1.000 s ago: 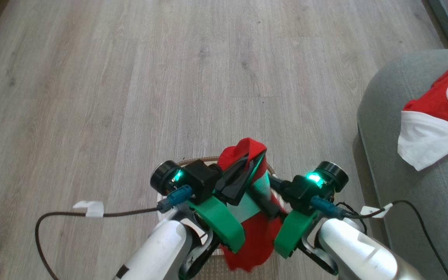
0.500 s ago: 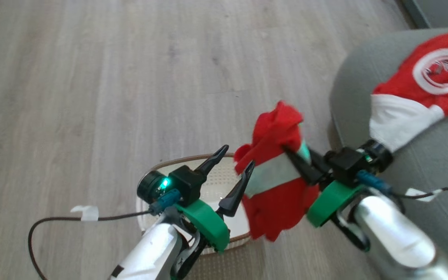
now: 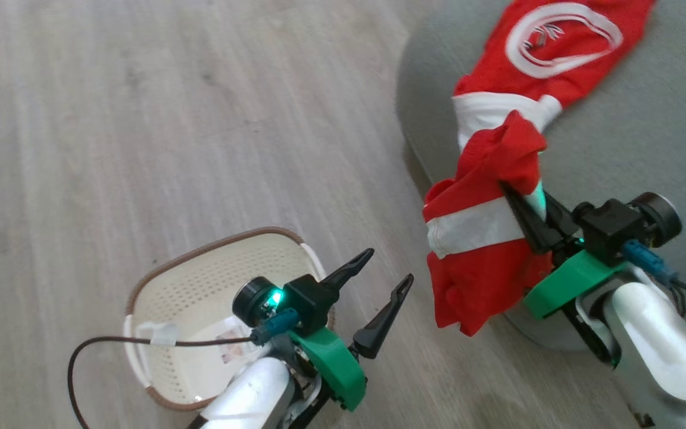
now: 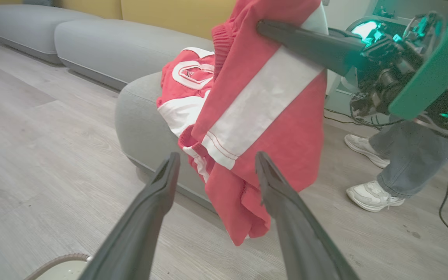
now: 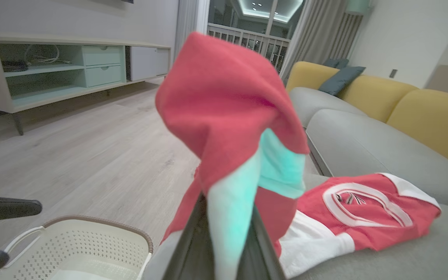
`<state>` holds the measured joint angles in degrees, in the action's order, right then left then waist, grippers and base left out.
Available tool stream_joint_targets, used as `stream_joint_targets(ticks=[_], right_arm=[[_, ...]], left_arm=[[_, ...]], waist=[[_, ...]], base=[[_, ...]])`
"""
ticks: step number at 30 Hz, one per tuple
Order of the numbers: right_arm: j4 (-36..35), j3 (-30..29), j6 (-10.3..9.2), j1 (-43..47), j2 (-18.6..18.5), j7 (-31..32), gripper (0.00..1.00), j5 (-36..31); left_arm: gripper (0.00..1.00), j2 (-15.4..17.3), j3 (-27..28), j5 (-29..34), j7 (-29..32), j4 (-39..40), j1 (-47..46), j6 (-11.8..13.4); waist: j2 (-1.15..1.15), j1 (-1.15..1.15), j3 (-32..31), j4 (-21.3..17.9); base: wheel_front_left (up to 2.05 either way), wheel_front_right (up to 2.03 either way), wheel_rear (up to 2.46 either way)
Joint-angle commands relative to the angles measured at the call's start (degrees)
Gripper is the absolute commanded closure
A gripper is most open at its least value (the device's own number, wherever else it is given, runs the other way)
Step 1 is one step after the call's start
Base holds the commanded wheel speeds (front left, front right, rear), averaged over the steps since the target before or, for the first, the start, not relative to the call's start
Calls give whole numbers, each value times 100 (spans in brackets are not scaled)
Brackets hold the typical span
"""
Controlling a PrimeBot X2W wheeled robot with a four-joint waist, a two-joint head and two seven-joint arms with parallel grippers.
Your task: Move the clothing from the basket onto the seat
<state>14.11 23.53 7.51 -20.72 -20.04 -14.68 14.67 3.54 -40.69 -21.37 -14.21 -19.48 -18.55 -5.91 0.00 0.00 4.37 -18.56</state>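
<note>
My right gripper point(image 3: 520, 193) is shut on a red garment with a white stripe point(image 3: 480, 250), which hangs in the air at the seat's near edge. In the right wrist view the garment point(image 5: 224, 101) bunches above the right gripper point(image 5: 230, 217). A second red garment with a round white emblem point(image 3: 557, 47) lies on the grey-green seat point(image 3: 646, 137). The cream basket point(image 3: 212, 280) stands on the floor at lower left, a label sticker on its bottom. My left gripper point(image 3: 388, 267) is open beside the basket with nothing between its fingers. From the left wrist, the hanging garment point(image 4: 270, 116) is just beyond the left gripper point(image 4: 217, 155).
A person's feet in white shoes point(image 4: 371, 194) stand on the wooden floor past the seat, with cables nearby. A yellow-backed sofa point(image 5: 422, 116) lies behind the seat. A low cabinet point(image 5: 53, 66) runs along the far wall.
My left gripper opened and let go of the red garment. The right gripper shut on it and carried it right, towards the seat. The head camera turned right.
</note>
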Motion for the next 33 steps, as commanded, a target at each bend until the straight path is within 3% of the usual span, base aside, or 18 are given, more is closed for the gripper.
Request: stream_joint_targets(ticks=[1, 6, 13, 17, 21, 28, 33], right_arm=[[-229, -51, -2, -51, -46, -32, 100, -18], [-296, -217, -2, -36, -39, -32, 100, -69], [-356, -604, -2, -263, 16, -32, 100, -43], [-371, -1204, -2, -1143, 288, -32, 100, -30], [-199, -1814, -2, -2392, 293, -32, 100, -57], [914, -3442, -2, -4746, -555, -29, 100, -277], [1896, -4360, -2, -5591, -1163, 39, 100, -498]], left_arm=[[0, -41, 143, -21, -76, 216, -246, -21], [0, -57, -33, -7, -77, 299, -283, -54], [0, -64, -138, 51, -78, 434, -533, -65], [0, 54, -32, 285, -61, 526, -1083, -24], [0, 292, 80, 407, 103, 637, -1461, -13], [0, 610, 266, 463, 153, 818, -1739, 19], [0, 792, 380, 465, 154, 941, -1728, 105]], waist=[[0, 0, 165, -300], [0, 0, 287, -470], [0, 0, 809, -399], [0, 0, 1883, -286], [0, 0, 2868, -146], [0, 0, 4010, 333], [0, 0, 4467, 508]], base=[[0, 0, 0], [0, 0, 0], [0, 0, 0], [0, 0, 0], [0, 0, 0], [0, 0, 0], [0, 0, 0]])
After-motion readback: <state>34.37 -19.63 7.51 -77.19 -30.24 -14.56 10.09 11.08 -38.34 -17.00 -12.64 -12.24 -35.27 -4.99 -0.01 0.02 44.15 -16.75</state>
